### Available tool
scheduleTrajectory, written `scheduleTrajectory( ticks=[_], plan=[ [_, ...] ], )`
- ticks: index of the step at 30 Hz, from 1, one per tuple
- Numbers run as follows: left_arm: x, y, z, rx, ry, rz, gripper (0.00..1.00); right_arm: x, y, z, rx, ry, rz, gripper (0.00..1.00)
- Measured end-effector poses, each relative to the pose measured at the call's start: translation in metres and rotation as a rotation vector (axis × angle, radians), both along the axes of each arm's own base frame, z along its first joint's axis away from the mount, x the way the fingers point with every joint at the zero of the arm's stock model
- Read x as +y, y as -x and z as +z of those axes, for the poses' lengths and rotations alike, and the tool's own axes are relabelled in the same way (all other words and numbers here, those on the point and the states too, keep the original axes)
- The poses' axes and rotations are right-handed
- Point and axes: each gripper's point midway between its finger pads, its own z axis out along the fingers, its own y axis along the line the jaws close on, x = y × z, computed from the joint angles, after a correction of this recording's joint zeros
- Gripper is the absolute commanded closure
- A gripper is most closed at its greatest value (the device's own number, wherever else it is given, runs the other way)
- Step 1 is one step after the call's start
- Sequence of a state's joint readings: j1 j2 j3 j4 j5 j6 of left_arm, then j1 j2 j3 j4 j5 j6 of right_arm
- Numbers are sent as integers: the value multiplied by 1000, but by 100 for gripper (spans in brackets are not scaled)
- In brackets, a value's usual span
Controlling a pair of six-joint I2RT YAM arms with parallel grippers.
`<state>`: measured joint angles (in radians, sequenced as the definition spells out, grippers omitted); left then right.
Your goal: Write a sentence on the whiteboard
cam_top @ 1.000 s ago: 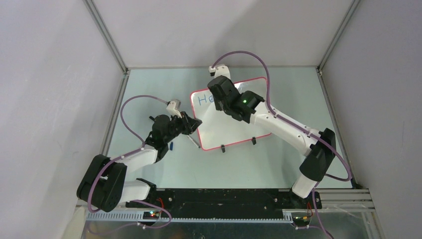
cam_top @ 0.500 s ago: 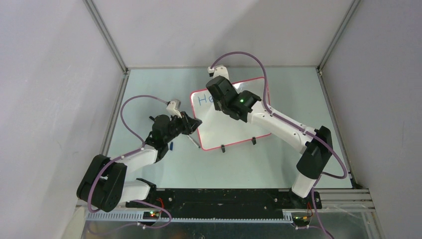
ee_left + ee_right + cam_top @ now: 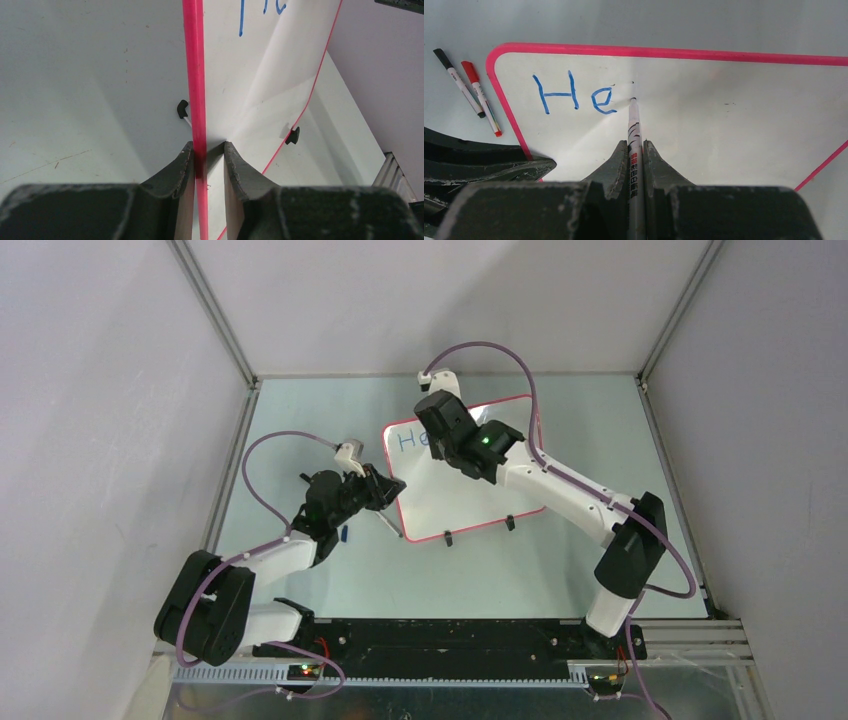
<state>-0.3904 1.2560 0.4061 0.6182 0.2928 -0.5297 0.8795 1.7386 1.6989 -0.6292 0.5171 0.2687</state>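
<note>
The whiteboard (image 3: pixel 455 502), white with a thin red frame, is tilted up off the table at centre. The sentence (image 3: pixel 574 95) stands as blue letters "He" at the board's top left, also visible from above as the sentence (image 3: pixel 410 440). My right gripper (image 3: pixel 635 145) is shut on a thin marker (image 3: pixel 634 125), whose tip rests on the board just right of the "e". My left gripper (image 3: pixel 207 147) is closed on the whiteboard's (image 3: pixel 250 75) left red edge, one finger on each side of it.
A black-capped pen (image 3: pixel 459 82) and a red-capped pen (image 3: pixel 481 97) lie on the table left of the board. Another thin pen (image 3: pixel 390 525) and a small blue piece (image 3: pixel 344 533) lie by my left wrist. Two black feet (image 3: pixel 447 537) (image 3: pixel 509 523) sit on the board's near edge. Walls enclose the table.
My right wrist has crept slightly left and away over the board with the marker. The left arm and the board have not moved.
</note>
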Motion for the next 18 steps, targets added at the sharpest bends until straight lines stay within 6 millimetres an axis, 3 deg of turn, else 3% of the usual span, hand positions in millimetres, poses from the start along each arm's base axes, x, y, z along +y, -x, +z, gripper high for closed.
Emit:
scheduleTrajectory(
  ticks=[18],
  plan=[
    [0,0,0,0,-1,0,92,4,-3,6,-15,-17,0,100]
  ],
)
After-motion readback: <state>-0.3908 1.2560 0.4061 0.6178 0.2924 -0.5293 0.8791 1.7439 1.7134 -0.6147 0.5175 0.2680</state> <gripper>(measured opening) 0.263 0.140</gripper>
